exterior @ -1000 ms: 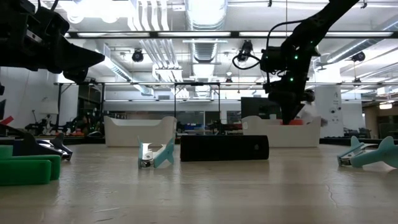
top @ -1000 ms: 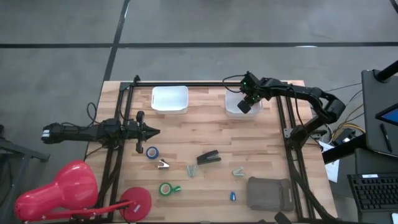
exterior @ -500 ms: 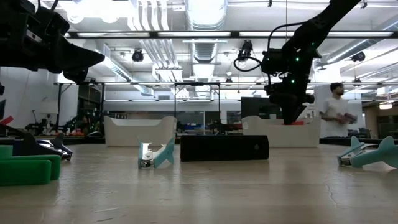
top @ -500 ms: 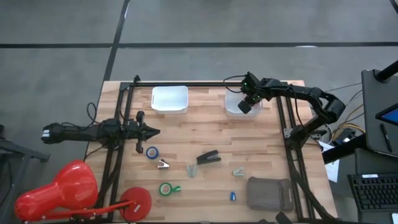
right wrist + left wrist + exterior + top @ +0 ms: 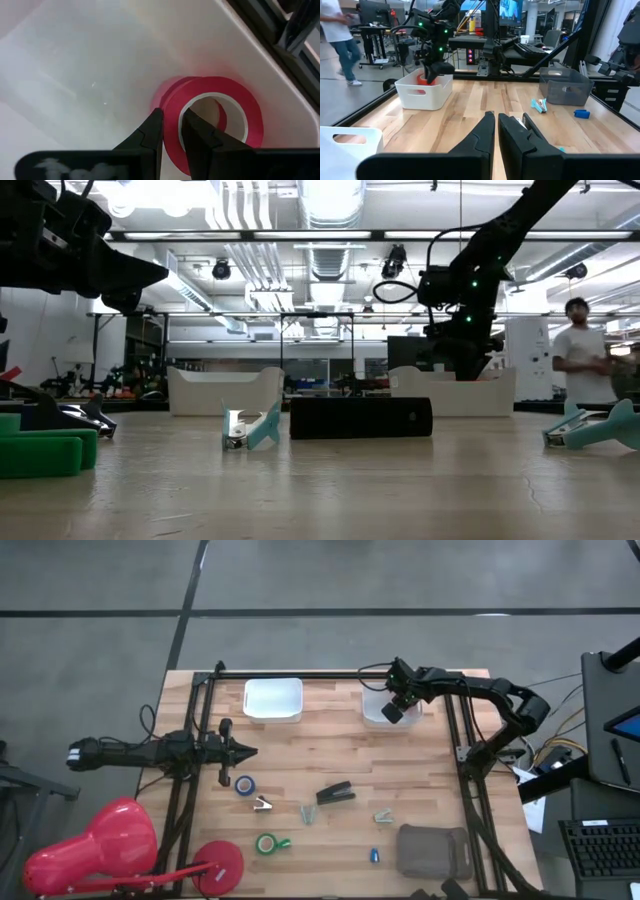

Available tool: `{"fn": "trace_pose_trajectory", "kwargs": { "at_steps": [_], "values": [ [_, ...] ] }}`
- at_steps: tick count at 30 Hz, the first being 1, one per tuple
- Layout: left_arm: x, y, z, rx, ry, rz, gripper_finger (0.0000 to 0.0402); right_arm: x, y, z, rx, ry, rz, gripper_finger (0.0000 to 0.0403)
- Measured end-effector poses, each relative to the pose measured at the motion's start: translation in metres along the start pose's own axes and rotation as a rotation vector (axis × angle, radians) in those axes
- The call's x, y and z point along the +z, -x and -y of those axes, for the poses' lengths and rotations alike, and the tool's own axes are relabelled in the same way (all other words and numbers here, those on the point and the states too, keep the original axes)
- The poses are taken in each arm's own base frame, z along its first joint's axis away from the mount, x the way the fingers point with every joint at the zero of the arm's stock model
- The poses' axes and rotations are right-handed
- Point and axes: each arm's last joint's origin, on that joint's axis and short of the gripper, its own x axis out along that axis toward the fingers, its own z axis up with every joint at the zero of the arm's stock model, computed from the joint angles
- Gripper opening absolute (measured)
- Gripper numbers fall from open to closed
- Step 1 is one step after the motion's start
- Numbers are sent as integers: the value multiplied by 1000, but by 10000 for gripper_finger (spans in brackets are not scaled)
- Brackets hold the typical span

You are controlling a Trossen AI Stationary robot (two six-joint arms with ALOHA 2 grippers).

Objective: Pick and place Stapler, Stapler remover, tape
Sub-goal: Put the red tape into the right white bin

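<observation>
My right gripper (image 5: 392, 712) (image 5: 172, 131) reaches down into the right white bin (image 5: 375, 718), shut on the red tape roll (image 5: 235, 107), which also shows in the left wrist view (image 5: 423, 79). The black stapler (image 5: 336, 794) (image 5: 360, 418) lies flat mid-table. A blue tape roll (image 5: 245, 784) and a green one (image 5: 266, 843) lie flat left of it. Staple removers (image 5: 263, 804) (image 5: 384, 815) (image 5: 250, 427) lie around the stapler. My left gripper (image 5: 250, 751) (image 5: 496, 131) hovers shut above the table's left side, touching nothing. My right gripper pinches the red roll's ring wall (image 5: 172, 117), one finger (image 5: 152, 131) outside the ring and the other (image 5: 197, 131) in its pale core. The fingers come from above, pointing down into the bin. The roll stands on edge, tilted, close to the bin's wall.
A second white bin (image 5: 273, 700) sits at the far edge. A grey plastic bin and a small blue item (image 5: 373, 856) lie near the front. A red lamp base (image 5: 220, 865) stands front left. A person (image 5: 585, 365) moves in the room behind.
My right gripper has sunk a little into the right bin; the red roll, which showed at the bin's rim in the low view, has dropped below it. A person has walked rightwards across the room behind.
</observation>
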Motion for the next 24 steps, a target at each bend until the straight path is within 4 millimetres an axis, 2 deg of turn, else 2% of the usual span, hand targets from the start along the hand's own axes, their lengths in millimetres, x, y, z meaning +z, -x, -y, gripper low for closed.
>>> {"fn": "trace_pose_trajectory", "kwargs": {
  "at_steps": [12, 20, 24],
  "values": [
    [0, 0, 0, 0, 0, 0, 28, 1, -1, 0, -3, -11, 5, 59],
    [0, 0, 0, 0, 0, 0, 28, 1, 0, 0, -22, -30, 7, 117],
    [0, 0, 0, 0, 0, 0, 28, 0, 7, 1, -18, -28, 22, 146]
  ]
}}
